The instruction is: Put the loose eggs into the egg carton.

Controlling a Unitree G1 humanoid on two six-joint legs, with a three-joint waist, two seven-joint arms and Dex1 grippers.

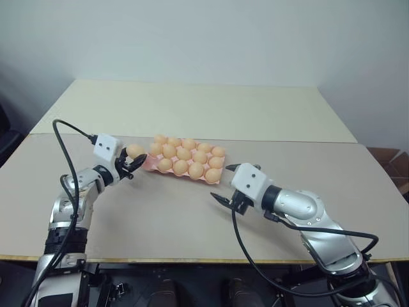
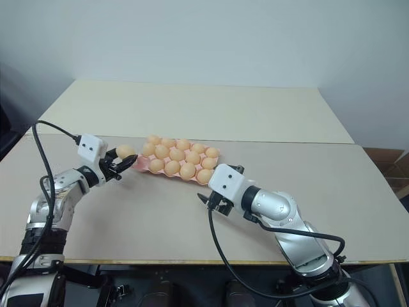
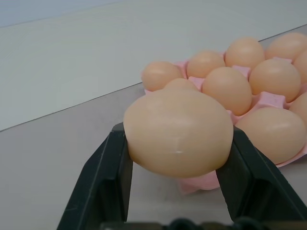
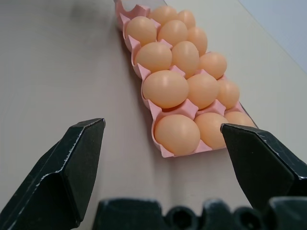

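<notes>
Head views. The left arm reaches forward and inward over the table [image 1: 192,211], forearm raised, its wrist angled toward the egg carton [image 1: 186,160]. The left gripper [image 1: 132,161] is closed around one loose egg [image 1: 134,151], which hangs in the air just beside the carton's left end. The carton lies near the middle of the table, at the seam between the two tabletop panels, its cups filled with eggs in three rows except the near left corner cup, which is empty. The right arm extends from the lower right, elbow bent, wrist turned toward the carton. The right gripper [image 1: 229,198] hovers above the table just short of the carton's near right corner, fingers spread wide with nothing between them.

Left wrist view. Two black fingers [image 3: 108,177] clamp the held egg [image 3: 178,132] on either side. Behind it lies the carton [image 3: 199,182] with seated eggs; its nearest corner cup is hidden by the held egg.

Right wrist view. The two fingers [image 4: 62,167] stand far apart. Between them, farther off, the carton [image 4: 144,88] runs away lengthwise across the table, eggs in its cups.
</notes>
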